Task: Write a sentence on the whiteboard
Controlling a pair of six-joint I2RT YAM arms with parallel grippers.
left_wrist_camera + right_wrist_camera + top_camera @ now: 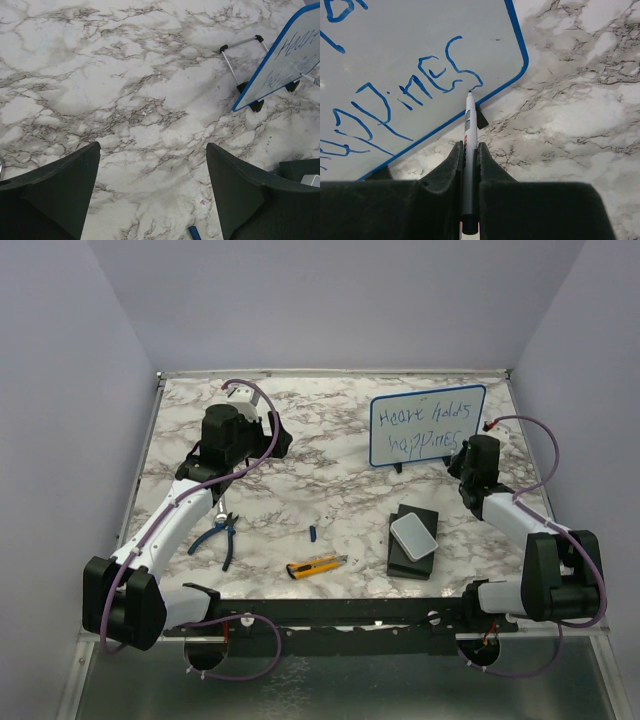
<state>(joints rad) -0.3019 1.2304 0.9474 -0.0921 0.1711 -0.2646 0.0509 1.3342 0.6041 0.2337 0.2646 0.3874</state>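
The whiteboard (430,428) stands tilted on its small black feet at the back right of the marble table. On it is the sentence (420,412), two lines of blue handwriting. My right gripper (468,452) is at the board's right end, shut on a white and grey marker (469,130). The marker's tip touches the whiteboard (410,40) by its lower right corner, just past the last blue letters of the sentence (430,80). My left gripper (152,145) hangs open over bare marble at the back left, holding nothing. The whiteboard (295,55) shows at the far right of its view.
Blue-handled pliers (222,535) lie near the left arm. A yellow utility knife (315,565) lies near the front edge, and a small blue cap (312,533) just behind it. A pale grey box (414,536) rests on a black case (400,562). Grey walls enclose the table.
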